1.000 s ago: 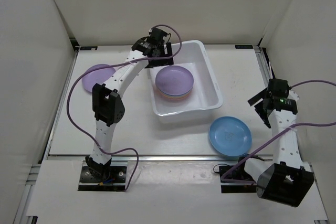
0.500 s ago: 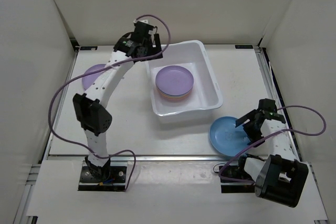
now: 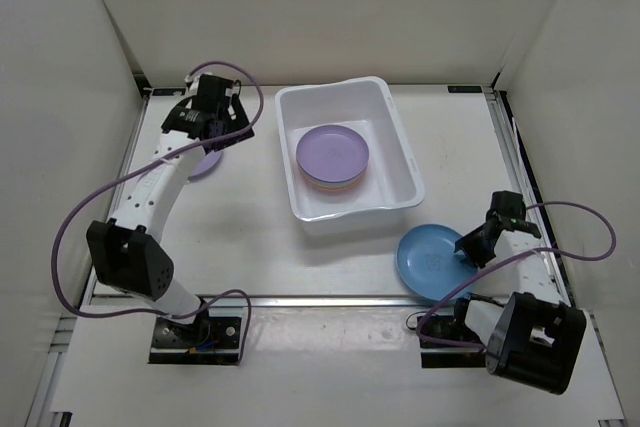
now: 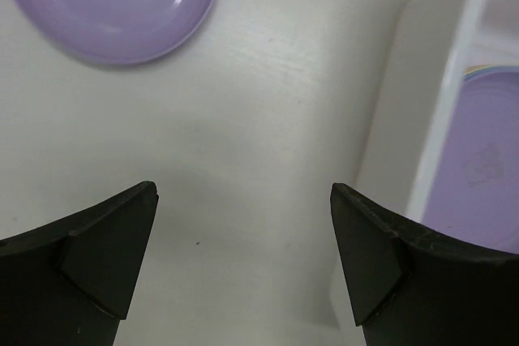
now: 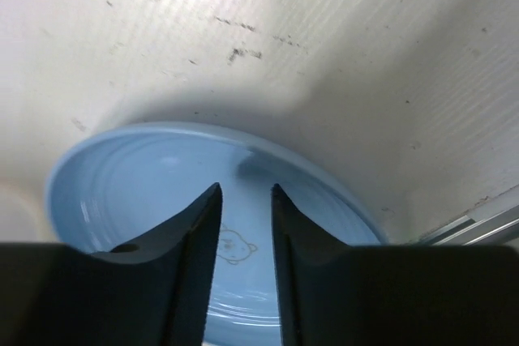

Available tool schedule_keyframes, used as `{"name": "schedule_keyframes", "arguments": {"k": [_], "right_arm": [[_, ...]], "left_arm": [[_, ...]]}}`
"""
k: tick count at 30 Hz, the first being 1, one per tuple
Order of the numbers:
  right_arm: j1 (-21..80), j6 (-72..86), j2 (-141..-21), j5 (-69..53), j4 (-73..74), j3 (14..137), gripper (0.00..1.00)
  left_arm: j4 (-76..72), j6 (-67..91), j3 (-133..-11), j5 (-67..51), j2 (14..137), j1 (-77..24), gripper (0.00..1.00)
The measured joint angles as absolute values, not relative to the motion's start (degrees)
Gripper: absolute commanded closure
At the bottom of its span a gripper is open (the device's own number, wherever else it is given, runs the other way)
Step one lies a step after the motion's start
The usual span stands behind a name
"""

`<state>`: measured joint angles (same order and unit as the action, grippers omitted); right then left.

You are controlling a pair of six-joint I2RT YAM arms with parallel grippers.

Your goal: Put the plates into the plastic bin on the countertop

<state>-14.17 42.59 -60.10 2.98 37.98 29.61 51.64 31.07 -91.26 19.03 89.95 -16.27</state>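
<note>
Right gripper [image 5: 245, 192], jaws nearly together, set over right rim of blue plate [image 3: 430, 262] near front-right worktop [image 3: 250, 237] corner; hold unconfirmed. Bin [image 3: 402, 137] lies back-centre. Left gripper [image 4: 243, 196] wide open, empty.

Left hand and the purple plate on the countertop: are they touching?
Apart. Left wrist view shows bare countertop between the open left hand and the purple plate.
</note>
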Motion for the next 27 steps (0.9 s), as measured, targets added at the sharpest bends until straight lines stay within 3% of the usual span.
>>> {"name": "schedule_keyframes", "arguments": {"k": [2,4,7,8,11,12,16,21,27], "right_arm": [[-14.17,41.76,-59.27,3.42,38.15,30.37,0.8],[-14.17,40.93,-58.28,3.84,38.52,31.66,0.8],[-14.17,39.9,-57.32,4.45,38.89,33.17,0.68],[-14.17,39.66,-57.32,4.67,39.05,33.52,0.56],[-14.2,39.09,-57.49,6.09,39.9,34.11,0.36],[-14.2,39.18,-57.67,6.24,40.14,34.35,0.36],[-14.41,38.63,-59.27,9.41,40.73,35.7,0.2],[-14.79,37.91,-62.26,9.69,40.32,35.75,0.12],[-14.76,37.28,-65.76,7.75,36.51,32.77,0.12]], "left_arm": [[51.7,31.68,-86.8,18.98,88.36,-14.68,0.0],[51.86,32.23,-83.66,18.87,87.09,-13.19,0.01],[52.05,32.82,-80.18,18.87,85.21,-11.14,0.0],[52.07,32.93,-79.42,18.87,84.62,-10.81,0.01],[51.77,33.1,-76.93,18.87,82.43,-10.22,0.0],[51.72,33.17,-75.9,18.87,81.6,-10.04,0.01],[51.37,33.43,-70.76,19.14,77.97,-8.05,0.0],[51.7,33.52,-64.9,19.31,75.31,-2.7,0.01],[51.88,33.23,-64.16,19.11,75.24,1.48,0.01]]}}
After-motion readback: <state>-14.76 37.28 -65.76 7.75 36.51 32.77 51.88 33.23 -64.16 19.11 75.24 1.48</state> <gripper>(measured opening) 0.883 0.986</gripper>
